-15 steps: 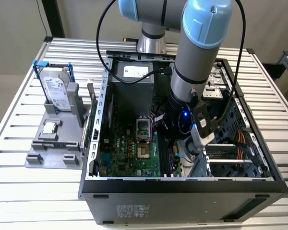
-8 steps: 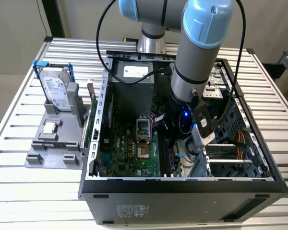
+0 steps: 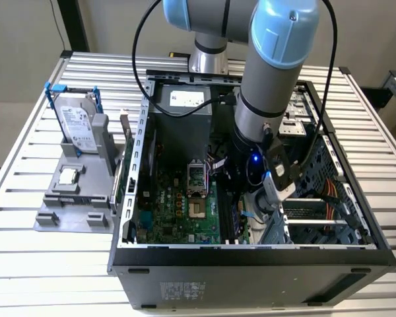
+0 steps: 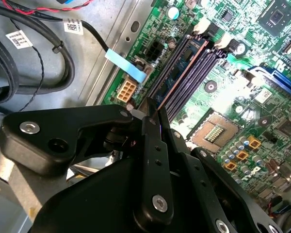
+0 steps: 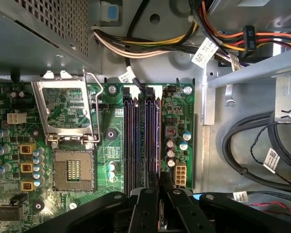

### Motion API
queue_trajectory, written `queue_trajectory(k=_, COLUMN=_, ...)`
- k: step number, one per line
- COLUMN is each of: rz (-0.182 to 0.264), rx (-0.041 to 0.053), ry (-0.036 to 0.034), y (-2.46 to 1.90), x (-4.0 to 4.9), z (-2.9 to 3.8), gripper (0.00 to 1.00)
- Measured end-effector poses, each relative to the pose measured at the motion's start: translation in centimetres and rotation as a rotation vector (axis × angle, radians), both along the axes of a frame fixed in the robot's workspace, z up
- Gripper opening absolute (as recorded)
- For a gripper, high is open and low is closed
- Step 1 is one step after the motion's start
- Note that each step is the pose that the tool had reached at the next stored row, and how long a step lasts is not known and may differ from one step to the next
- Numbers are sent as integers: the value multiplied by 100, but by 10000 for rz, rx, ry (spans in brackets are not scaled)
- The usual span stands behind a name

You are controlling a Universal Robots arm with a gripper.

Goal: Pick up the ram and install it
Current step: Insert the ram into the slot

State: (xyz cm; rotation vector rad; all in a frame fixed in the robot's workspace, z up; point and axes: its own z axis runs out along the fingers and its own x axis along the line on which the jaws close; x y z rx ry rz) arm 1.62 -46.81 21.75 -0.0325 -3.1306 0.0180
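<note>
**Exterior view: arm reaches into an open computer case, ram in its slot under the gripper**

A slatted metal table [image 3: 39,264] stands before a plain beige wall [image 3: 20,39]. On it lies a black computer case [image 3: 251,264] on its side with the panel off, so the green motherboard [image 3: 171,211] faces up. Toward the exterior view's left, just beside the case, a grey fixture [image 3: 72,205] carries a silver hard drive [image 3: 76,125] standing upright and a small square processor chip [image 3: 68,176] lying flat. The robot arm [image 3: 277,72] comes down from the back of the table into the case, its wrist low over the board.

Both wrist views bring the memory slots close. The ram [image 4: 182,73] [image 5: 156,136] stands on edge in one of the long parallel slots, beside the open processor socket [image 4: 213,133] [image 5: 72,170]. The gripper [image 4: 157,114] [image 5: 160,178] sits directly over the near stretch of the stick, its two black fingers [image 4: 153,131] drawn to a narrow gap, and the ram's top edge runs in between them, so they appear to pinch it. How deep the stick sits in the slot cannot be told.

The exterior view alone takes in the table, the fixture and its parts. The first wrist view adds a bundle of coloured cables [image 5: 150,46] above the slots, with the socket's raised metal frame [image 5: 65,109]. The second wrist view shows a pale blue tab [image 4: 126,65] near the slot ends.
</note>
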Motion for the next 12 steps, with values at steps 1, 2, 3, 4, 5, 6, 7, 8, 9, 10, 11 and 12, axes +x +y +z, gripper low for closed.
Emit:
queue_trajectory(k=1, rz=0, rx=2, ry=0, y=0, x=0, z=-5, gripper=0)
queue_trajectory(k=2, rz=0, rx=5, ry=0, y=-1, x=0, z=-10, gripper=0)
queue_trajectory(k=3, rz=0, rx=6, ry=1, y=-1, x=0, z=-11, gripper=0)
queue_trajectory(k=4, rz=0, rx=7, ry=1, y=-1, x=0, z=-11, gripper=0)
queue_trajectory(k=5, rz=0, rx=7, ry=1, y=-1, x=0, z=-11, gripper=0)
queue_trajectory(k=6, rz=0, rx=7, ry=1, y=0, x=0, z=-11, gripper=0)
queue_trajectory(k=7, rz=0, rx=8, ry=0, y=0, x=0, z=-12, gripper=0)
queue_trajectory(k=8, rz=0, rx=9, ry=0, y=0, x=0, z=-12, gripper=0)
queue_trajectory(k=9, rz=0, rx=10, ry=0, y=0, x=0, z=-12, gripper=0)
queue_trajectory(k=10, rz=0, rx=9, ry=0, y=0, x=0, z=-12, gripper=0)
queue_trajectory(k=11, rz=1, rx=10, ry=0, y=0, x=0, z=-12, gripper=0)
queue_trajectory(k=12, rz=1, rx=15, ry=0, y=1, x=0, z=-13, gripper=0)
